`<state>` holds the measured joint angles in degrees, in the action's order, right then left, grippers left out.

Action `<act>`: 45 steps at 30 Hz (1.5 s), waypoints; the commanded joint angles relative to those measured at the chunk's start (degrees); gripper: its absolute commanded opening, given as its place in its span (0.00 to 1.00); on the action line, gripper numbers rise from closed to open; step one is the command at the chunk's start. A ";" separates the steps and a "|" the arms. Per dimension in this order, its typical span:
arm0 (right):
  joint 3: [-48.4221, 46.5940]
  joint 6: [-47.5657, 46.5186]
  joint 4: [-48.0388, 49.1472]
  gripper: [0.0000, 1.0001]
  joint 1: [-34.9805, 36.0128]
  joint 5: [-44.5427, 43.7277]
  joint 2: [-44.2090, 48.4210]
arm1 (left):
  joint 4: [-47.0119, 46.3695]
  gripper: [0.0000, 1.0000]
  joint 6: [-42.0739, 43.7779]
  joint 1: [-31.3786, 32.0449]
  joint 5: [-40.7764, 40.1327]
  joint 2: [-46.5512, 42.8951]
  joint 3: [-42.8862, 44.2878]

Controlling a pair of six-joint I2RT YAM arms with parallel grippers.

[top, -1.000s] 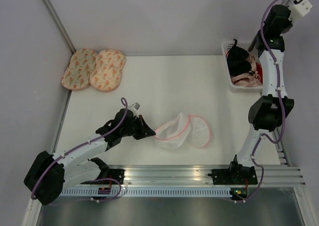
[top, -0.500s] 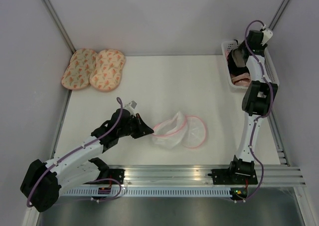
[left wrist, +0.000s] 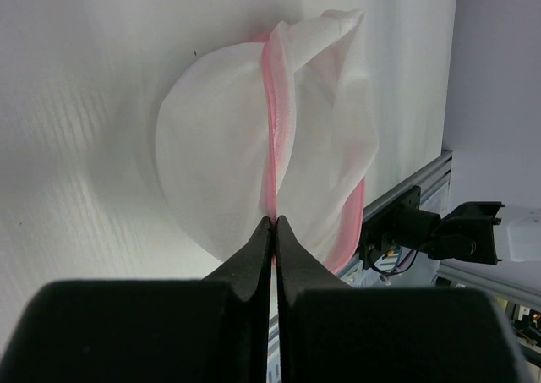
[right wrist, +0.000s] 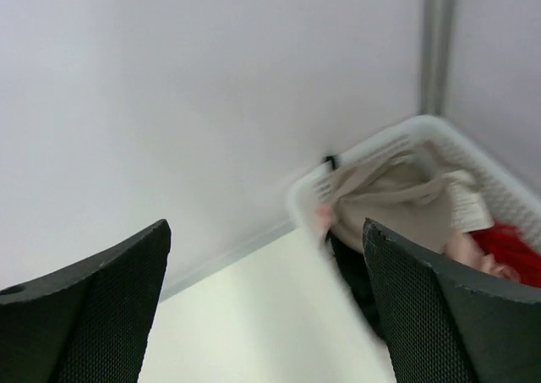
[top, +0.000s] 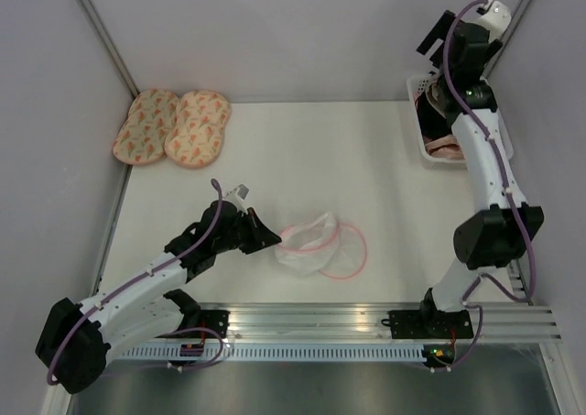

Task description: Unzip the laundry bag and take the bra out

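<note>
The laundry bag lies near the table's front, a white mesh pouch spread open with its pink trim. My left gripper is shut on the pink zipper edge at the bag's left side. In the left wrist view the fingertips pinch that pink strip, and the bag bulges beyond them. My right gripper hangs high over the back right corner, open. Nothing sits between its wide-spread fingers. The taupe bra lies in the white basket below it.
The white basket at the back right also holds black, pink and red garments. Two peach patterned pads lie at the back left. Walls close in on the left, back and right, and a metal rail runs along the near edge.
My right arm dipped to the basket and rose again, now turned toward the back wall. The left gripper drew the bag a little to the left.
</note>
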<state>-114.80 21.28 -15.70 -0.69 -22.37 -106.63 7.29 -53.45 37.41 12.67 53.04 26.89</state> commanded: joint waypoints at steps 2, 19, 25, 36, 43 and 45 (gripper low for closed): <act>20.63 0.16 1.11 0.98 11.13 -6.44 16.60 | -1.14 0.02 -0.25 -0.14 -1.85 -4.50 0.26; 55.73 0.43 -1.43 0.98 25.56 -15.86 44.30 | 2.21 0.02 13.90 -1.72 3.86 11.44 42.60; 57.06 -0.18 -2.66 0.98 25.65 -19.03 47.65 | -1.83 0.02 13.55 -3.65 10.87 21.14 52.38; 60.56 1.40 -6.18 0.98 25.56 -8.49 46.17 | 3.51 0.02 10.21 -5.59 3.33 2.35 22.89; 70.14 7.89 -1.45 0.98 25.56 9.43 41.95 | 5.37 0.02 8.72 -5.50 12.55 2.06 6.69; 73.21 9.92 0.31 0.98 25.65 13.82 41.42 | 5.37 0.02 8.89 -5.50 13.44 2.77 3.01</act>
<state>-44.73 26.89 -19.03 24.64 -18.92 -64.71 11.68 -43.11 31.94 21.65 55.13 33.32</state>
